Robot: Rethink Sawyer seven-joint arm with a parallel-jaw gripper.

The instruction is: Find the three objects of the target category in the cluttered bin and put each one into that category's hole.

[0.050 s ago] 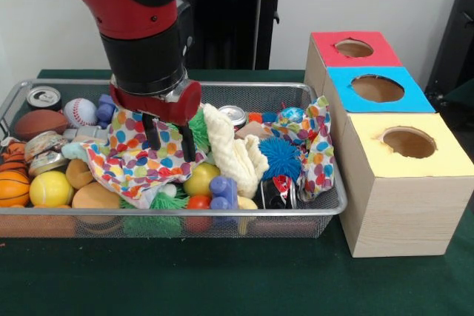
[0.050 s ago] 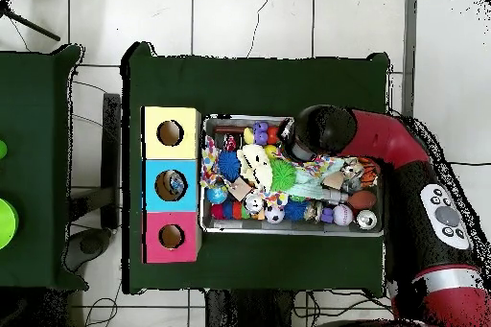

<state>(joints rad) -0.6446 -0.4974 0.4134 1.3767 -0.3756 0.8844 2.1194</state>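
Observation:
A wire mesh bin (image 1: 244, 86) is heaped with balls, cans, chew toys and cloths. My gripper (image 1: 169, 140) reaches down into its middle, open, with both fingertips (image 1: 152, 135) at a polka-dot cloth (image 1: 129, 155) and nothing clamped between them. Beside them lie a green spiky toy (image 1: 198, 129), a cream cloth (image 1: 234, 150) and a yellow-green ball (image 1: 201, 180). Three boxes stand right of the bin, with holes in red (image 1: 354, 48), blue (image 1: 378, 88) and yellow (image 1: 409, 142) tops. In the overhead view the arm's head (image 2: 322, 135) hides the gripper above the bin (image 2: 230, 118).
At the bin's left are a soda can (image 1: 43, 96), baseball (image 1: 80, 111), football (image 1: 38, 122), basketball (image 1: 13, 183) and yellow ball (image 1: 50, 189). A blue spiky ball (image 1: 280, 157), a crushed can (image 1: 279, 192) and a blue bone toy (image 1: 222, 192) lie toward the right.

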